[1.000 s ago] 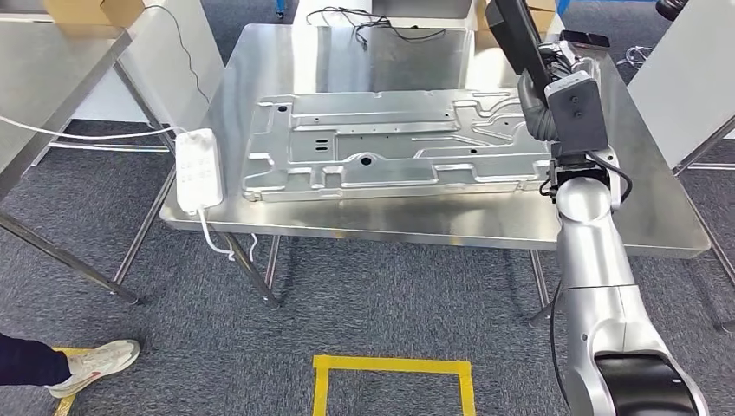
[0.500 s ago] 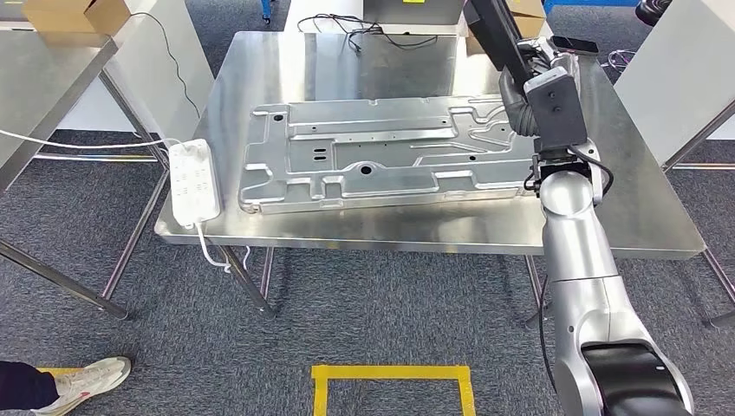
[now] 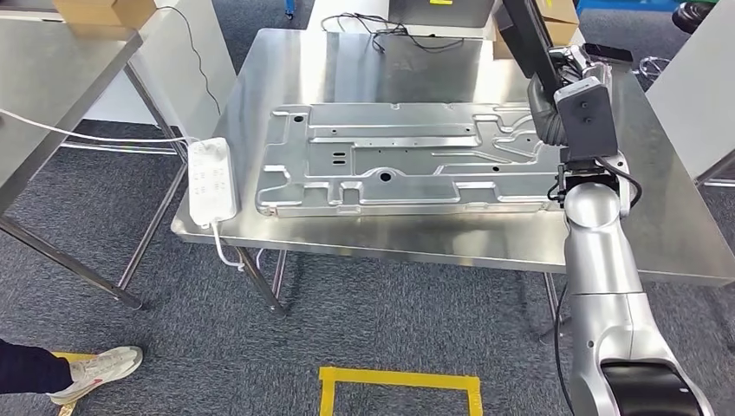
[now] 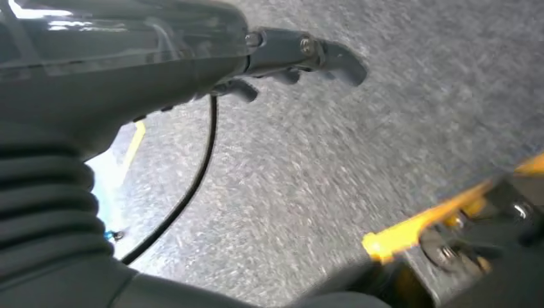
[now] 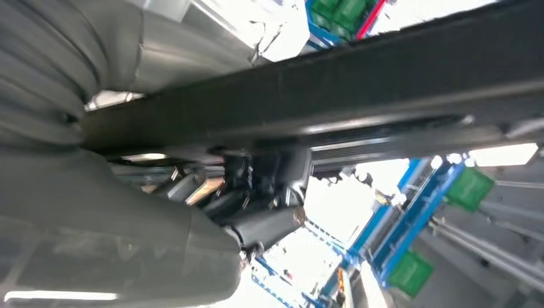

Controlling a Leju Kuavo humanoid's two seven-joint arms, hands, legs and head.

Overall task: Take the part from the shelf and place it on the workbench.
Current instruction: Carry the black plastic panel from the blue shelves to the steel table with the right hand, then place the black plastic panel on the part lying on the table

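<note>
Steel workbench on grey carpet

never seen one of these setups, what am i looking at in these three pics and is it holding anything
This is a humanoid robot with two silver arms and hands. The wide picture comes from a camera high on its body, looking down at a steel workbench. On it lie a large stamped sheet-metal panel and a white power strip. The right hand is raised over the bench's right side and grips a long black bar. The right wrist picture is taken from just behind that hand and shows the same bar up close. The other wrist picture looks past the hanging left hand at grey carpet; that hand holds nothing.
</note>
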